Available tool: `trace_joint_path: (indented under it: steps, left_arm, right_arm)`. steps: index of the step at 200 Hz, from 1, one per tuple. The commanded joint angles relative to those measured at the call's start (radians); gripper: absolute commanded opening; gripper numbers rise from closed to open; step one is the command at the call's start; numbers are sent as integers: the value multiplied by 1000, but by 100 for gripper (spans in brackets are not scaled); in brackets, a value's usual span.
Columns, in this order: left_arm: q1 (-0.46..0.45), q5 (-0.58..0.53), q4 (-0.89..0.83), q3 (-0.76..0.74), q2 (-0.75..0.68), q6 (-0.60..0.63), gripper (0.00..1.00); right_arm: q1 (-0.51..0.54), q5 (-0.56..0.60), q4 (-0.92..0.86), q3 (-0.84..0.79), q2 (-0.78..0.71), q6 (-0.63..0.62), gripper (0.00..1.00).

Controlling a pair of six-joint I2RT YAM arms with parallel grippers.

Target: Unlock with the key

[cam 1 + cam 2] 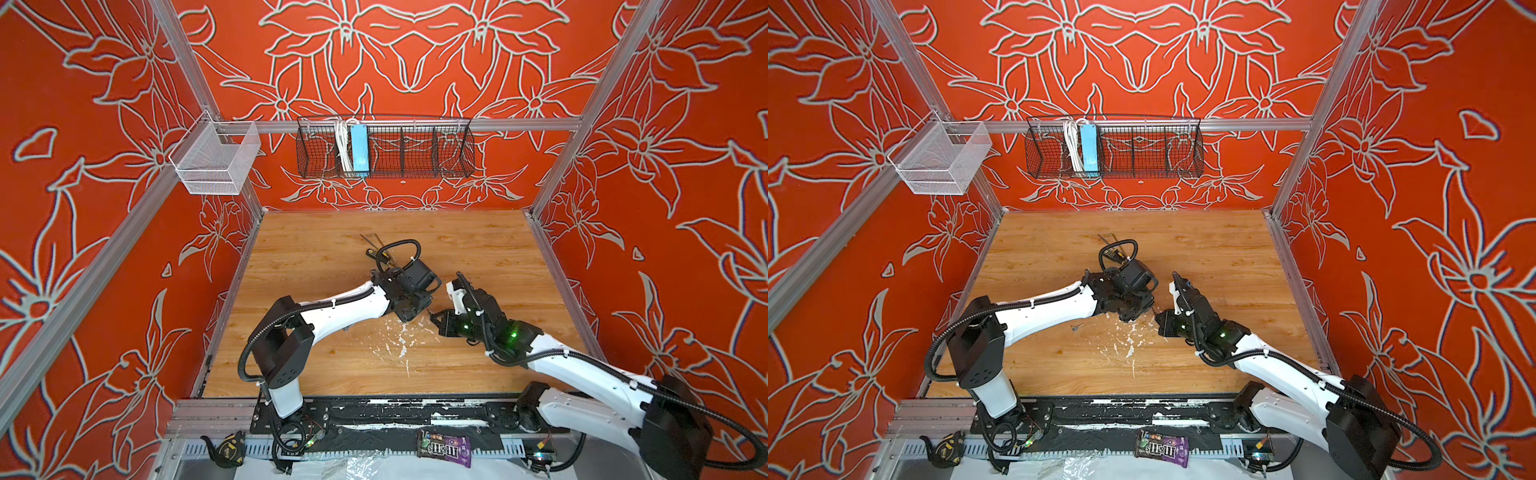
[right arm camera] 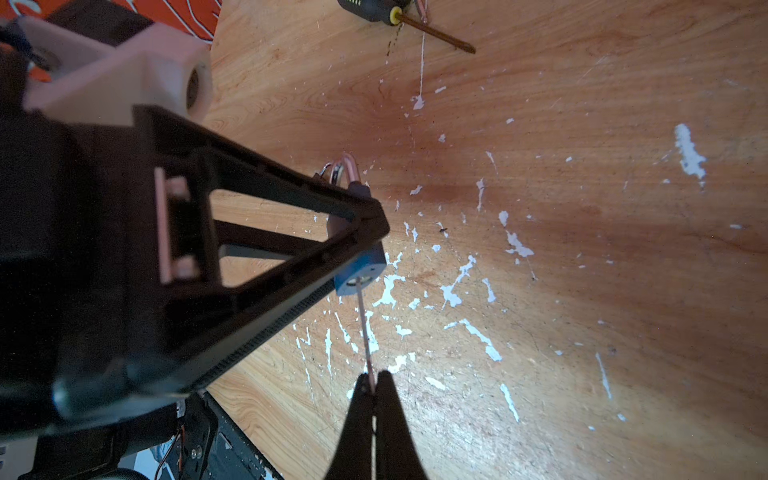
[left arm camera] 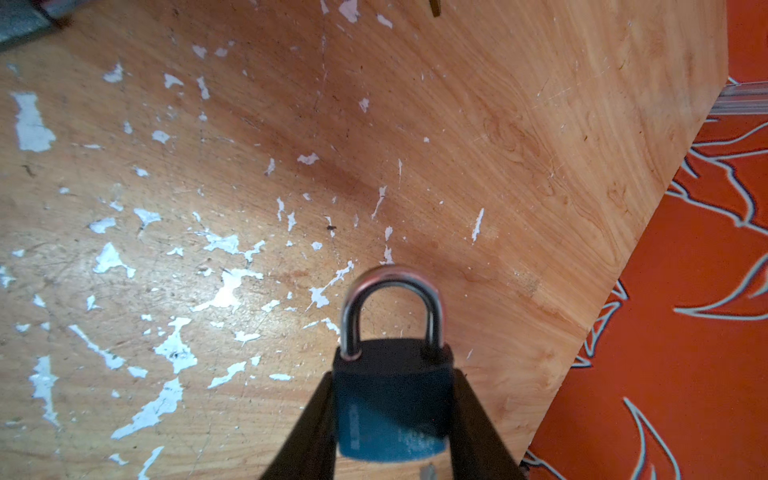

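Left gripper [image 3: 392, 372] has its fingers clamped on the sides of a blue padlock [image 3: 390, 415], held over the wooden table [image 3: 498, 124]; the padlock's stamped lettering is too blurred to read. Only the right wrist view shows the key [image 2: 364, 328] in its keyhole, with the right gripper [image 2: 375, 380] pinched tight on it. By the front rail, a purple bag [image 1: 444, 449] reads "m&m's"
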Motion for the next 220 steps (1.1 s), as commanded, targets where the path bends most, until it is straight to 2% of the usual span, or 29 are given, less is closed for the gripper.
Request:
trace_joint_path:
  steps: [1,220]
  left_arm:
    - [5,-13,19,1,-30,0,0]
    - [3,2,14,7,-17,6,0]
  right_arm:
    - [4,-9,19,9,24,-4,0]
    - [3,-18,43,49,59,-9,0]
